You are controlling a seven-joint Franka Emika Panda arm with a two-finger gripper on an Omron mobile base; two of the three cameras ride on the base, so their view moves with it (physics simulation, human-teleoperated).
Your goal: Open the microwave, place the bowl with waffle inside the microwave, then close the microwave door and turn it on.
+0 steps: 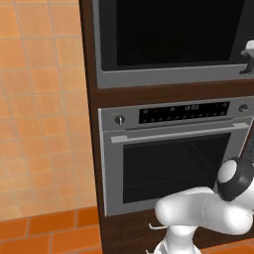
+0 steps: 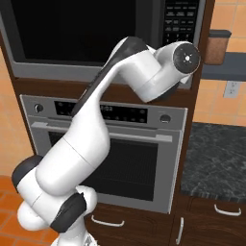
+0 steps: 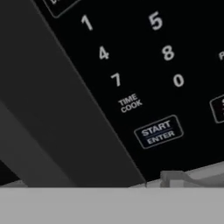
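The microwave (image 1: 168,78) is built in above the oven. The microwave door (image 1: 173,30) of black glass is shut flat in its grey frame, also seen in the right base view (image 2: 72,29). My arm reaches up to the keypad (image 2: 180,21) at the microwave's right side. Part of my gripper (image 1: 248,57) shows at the right edge of the left base view, and a dark finger of it is visible. The hand view looks at the keypad from very close, with the START/ENTER button (image 3: 158,131) just below centre. The bowl is out of view.
An oven (image 1: 173,158) with knobs, display strip and bar handle sits under the microwave. To the right are a dark stone counter (image 2: 216,158), a brown jar (image 2: 216,45) on a shelf and a wall outlet (image 2: 232,89). Tiled wall lies left.
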